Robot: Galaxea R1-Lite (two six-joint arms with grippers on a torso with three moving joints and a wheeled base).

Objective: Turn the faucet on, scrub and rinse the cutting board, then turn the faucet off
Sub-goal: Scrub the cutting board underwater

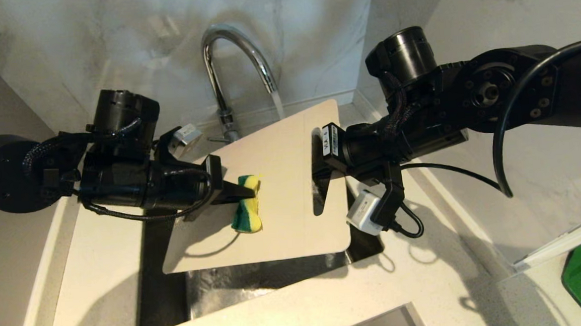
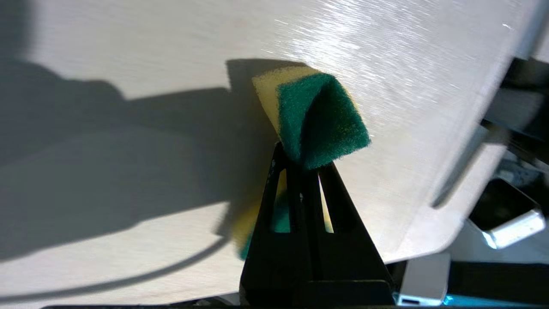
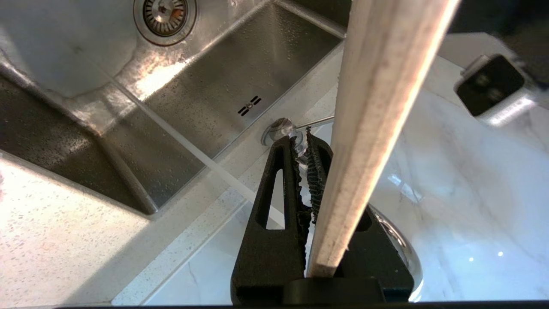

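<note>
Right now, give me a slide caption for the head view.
Left gripper presses a sponge on the cutting board, held over the sink by the right gripper under the running faucet.

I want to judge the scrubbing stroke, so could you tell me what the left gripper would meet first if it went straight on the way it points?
The left gripper, shut on the sponge, points at the cutting board; it would probably meet the board's face right behind the sponge.

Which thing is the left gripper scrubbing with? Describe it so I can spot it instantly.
Start at the sink under the chrome faucet; the cream cutting board is held tilted over it by the right gripper. On the board's face, pinched in the left gripper, is the sponge: yellow foam with a dark green scouring layer, the only coloured thing there.
</note>
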